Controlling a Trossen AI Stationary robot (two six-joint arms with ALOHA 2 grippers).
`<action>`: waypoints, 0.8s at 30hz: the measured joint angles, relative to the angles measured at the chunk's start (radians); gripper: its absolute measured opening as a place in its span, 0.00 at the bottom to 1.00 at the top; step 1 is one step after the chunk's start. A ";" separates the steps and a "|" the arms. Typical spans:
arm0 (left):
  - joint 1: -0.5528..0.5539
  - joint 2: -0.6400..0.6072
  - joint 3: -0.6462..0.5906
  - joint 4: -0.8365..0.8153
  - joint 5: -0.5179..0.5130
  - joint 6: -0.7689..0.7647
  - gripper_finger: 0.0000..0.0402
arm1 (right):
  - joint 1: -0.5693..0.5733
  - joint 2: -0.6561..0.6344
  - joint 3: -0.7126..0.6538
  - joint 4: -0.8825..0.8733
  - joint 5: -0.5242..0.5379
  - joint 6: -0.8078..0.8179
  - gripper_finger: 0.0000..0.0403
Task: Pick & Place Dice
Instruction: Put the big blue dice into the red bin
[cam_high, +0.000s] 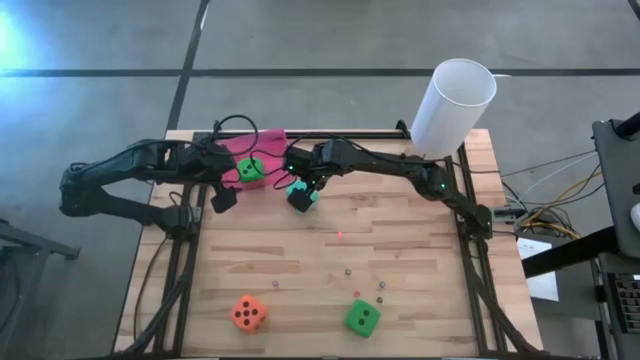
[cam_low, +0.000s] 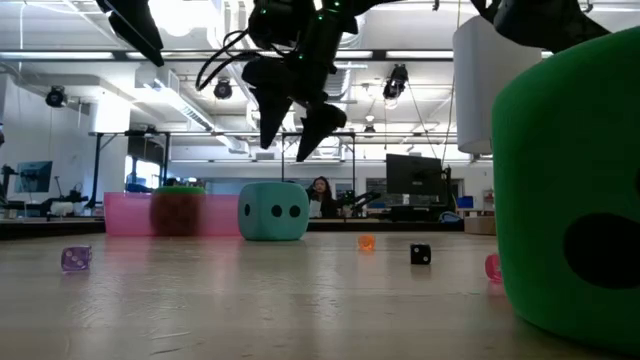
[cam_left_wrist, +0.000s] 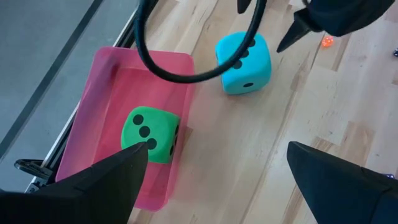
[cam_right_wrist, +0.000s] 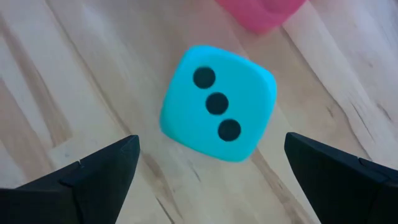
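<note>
A teal die (cam_right_wrist: 217, 112) rests flat on the wooden table beside the pink tray (cam_high: 268, 143), three pips up. My right gripper (cam_right_wrist: 211, 162) hangs open just above it, pointing steeply down, fingers either side and apart from it; the low view shows the fingertips (cam_low: 295, 135) clear above the teal die (cam_low: 274, 211). One green die (cam_left_wrist: 151, 134) sits inside the pink tray (cam_left_wrist: 112, 81). My left gripper (cam_left_wrist: 217, 168) waits open above the tray's near edge. An orange die (cam_high: 248, 313) and a second green die (cam_high: 362, 318) lie near the table's front edge.
A tall white cylinder (cam_high: 452, 108) stands at the table's far right corner. Tiny dice (cam_high: 347, 270) lie scattered on the wood between the teal die and the front dice. A black cable (cam_left_wrist: 186, 68) loops above the tray. The near green die (cam_low: 575, 190) fills the low view's right.
</note>
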 joint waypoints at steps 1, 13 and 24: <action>0.000 0.000 0.000 0.000 0.000 0.000 0.97 | 0.000 0.000 0.001 0.005 -0.005 0.005 0.99; 0.000 0.000 0.000 0.000 0.000 0.001 0.96 | -0.003 0.021 0.005 0.001 -0.009 0.043 0.99; 0.000 0.000 0.000 0.000 0.000 0.003 0.96 | -0.003 0.043 0.005 0.063 -0.034 0.065 0.99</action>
